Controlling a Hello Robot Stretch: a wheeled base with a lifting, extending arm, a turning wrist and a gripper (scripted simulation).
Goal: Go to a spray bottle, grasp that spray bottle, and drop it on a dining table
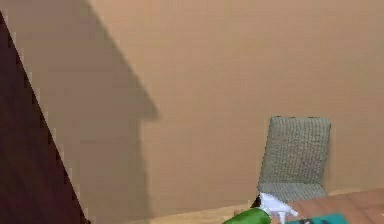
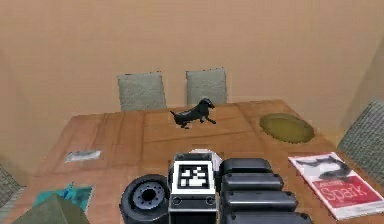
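A green bottle with a white top, shaped like a spray bottle [image 1: 258, 211], lies at the forward view's bottom edge, beside a wooden table corner [image 1: 345, 208]. The arm side view looks across a wooden dining table [image 2: 150, 135]. At its bottom edge sit the arm's dark blocks [image 2: 252, 186], a white square marker [image 2: 196, 178] and the gripper's round dark body [image 2: 148, 198]. I cannot make out the gripper's far end, so I cannot tell whether it holds anything.
On the table stand a dark dog figure [image 2: 192, 114], an olive plate [image 2: 285, 126], a red and white magazine [image 2: 335, 180], a flat paper [image 2: 82, 156] and a teal thing [image 2: 68, 192]. Grey chairs [image 2: 142, 91] [image 2: 207, 85] line the far side. Another chair [image 1: 297, 160] stands by the beige wall.
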